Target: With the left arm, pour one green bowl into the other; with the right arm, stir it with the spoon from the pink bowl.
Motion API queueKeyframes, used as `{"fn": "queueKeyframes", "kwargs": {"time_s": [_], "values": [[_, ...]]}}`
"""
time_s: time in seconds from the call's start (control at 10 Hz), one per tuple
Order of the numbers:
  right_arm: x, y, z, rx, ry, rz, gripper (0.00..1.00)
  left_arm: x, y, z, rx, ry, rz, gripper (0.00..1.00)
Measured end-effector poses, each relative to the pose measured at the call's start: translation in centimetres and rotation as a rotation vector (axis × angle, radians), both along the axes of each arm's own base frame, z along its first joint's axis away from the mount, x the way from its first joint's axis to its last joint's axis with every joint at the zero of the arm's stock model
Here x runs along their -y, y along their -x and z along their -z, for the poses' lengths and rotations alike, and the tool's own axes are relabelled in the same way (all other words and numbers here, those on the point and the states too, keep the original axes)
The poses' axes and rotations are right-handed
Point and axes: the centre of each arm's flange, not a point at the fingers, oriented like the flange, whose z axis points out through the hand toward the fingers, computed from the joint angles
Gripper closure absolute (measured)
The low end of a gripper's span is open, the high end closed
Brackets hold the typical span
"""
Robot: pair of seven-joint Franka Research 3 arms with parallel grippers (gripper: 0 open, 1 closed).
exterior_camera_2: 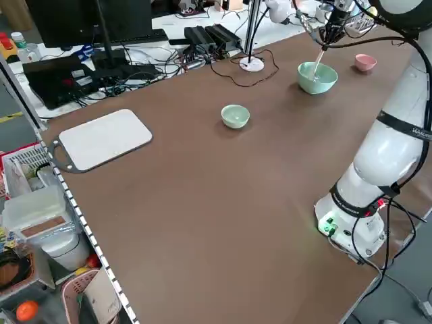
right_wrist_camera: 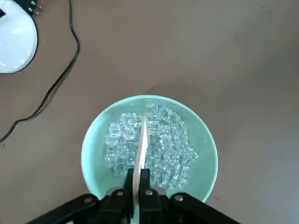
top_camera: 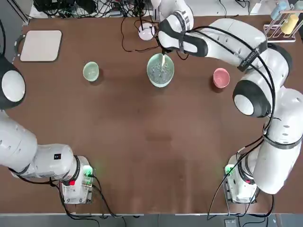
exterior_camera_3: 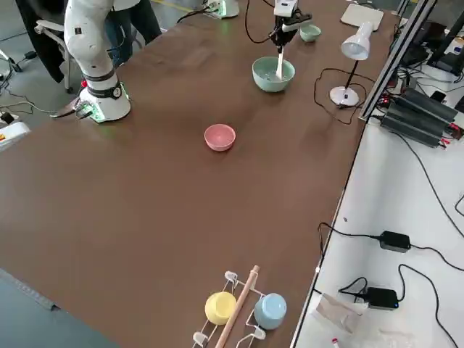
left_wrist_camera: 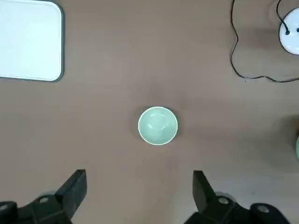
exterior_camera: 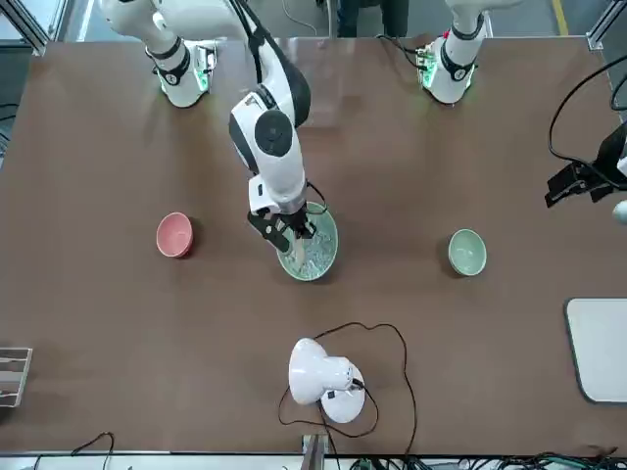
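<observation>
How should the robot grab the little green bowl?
Probably by the rim, from straight above. The small green bowl stands upright and looks empty, so one finger could go inside and one outside. The left gripper hangs open above it.

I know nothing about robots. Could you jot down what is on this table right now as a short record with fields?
Table: brown table
Middle: wide mint-green round bowl holding clear ice-like cubes
Stirring tool: slim pale beige spoon, tip in the cubes
Right gripper: shut on the spoon, above the wide bowl
Left gripper: open, above the small pale green bowl, which looks empty
Small salmon-pink bowl: stands alone, empty
</observation>
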Motion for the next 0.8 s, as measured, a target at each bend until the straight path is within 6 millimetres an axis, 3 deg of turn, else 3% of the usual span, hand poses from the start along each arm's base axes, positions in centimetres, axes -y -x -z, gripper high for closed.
{"fn": "queueKeyframes", "kwargs": {"time_s": [0.3, 0.6, 0.8], "values": [[-0.9, 1.3, 0.2, -0.032, 0.025, -0.055, 0.94, -0.2, 0.0, 0.0, 0.0, 0.0, 0.002, 0.0], [-3.4, 3.9, 0.4, -0.043, 0.035, -0.1, 0.94, 0.2, 0.1, 0.0, -0.001, 0.0, 0.008, 0.0], [-3.5, 3.8, 0.4, -0.037, 0.026, -0.076, 0.94, 0.2, 0.1, 0.0, -0.002, 0.001, 0.009, 0.0]]}}
